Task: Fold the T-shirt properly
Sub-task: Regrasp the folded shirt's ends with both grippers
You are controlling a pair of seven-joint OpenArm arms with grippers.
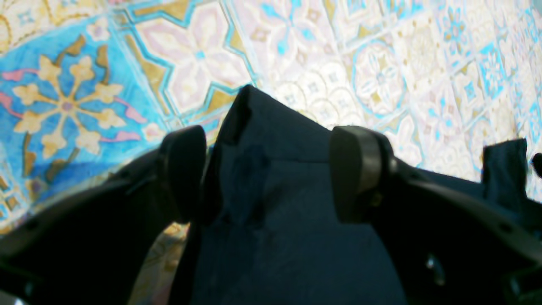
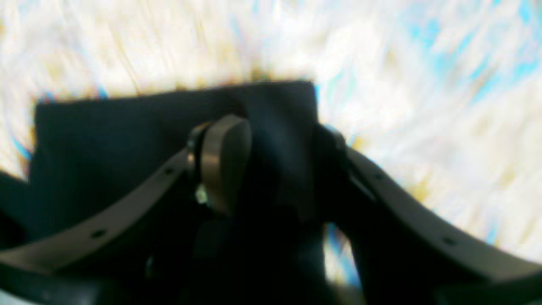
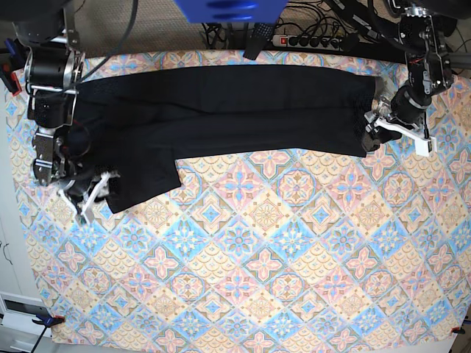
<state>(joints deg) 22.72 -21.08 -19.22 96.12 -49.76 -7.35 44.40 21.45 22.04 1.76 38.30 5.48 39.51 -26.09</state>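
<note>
The black T-shirt [image 3: 221, 103] lies as a long band across the far side of the table, with one part hanging lower at the left. My left gripper [image 3: 372, 129] is at the band's right end. In the left wrist view it [image 1: 271, 169] stands open, its fingers wide apart on either side of a raised fold of the T-shirt [image 1: 271, 237]. My right gripper [image 3: 99, 193] is at the lower left corner of the cloth. In the blurred right wrist view it [image 2: 281, 165] is open, with a strip of the T-shirt [image 2: 106, 148] between its fingers.
A patterned blue, pink and yellow tablecloth [image 3: 257, 257] covers the table. Cables and a power strip [image 3: 309, 40] run along the back edge. A blue object [image 3: 228, 9] hangs above the far middle.
</note>
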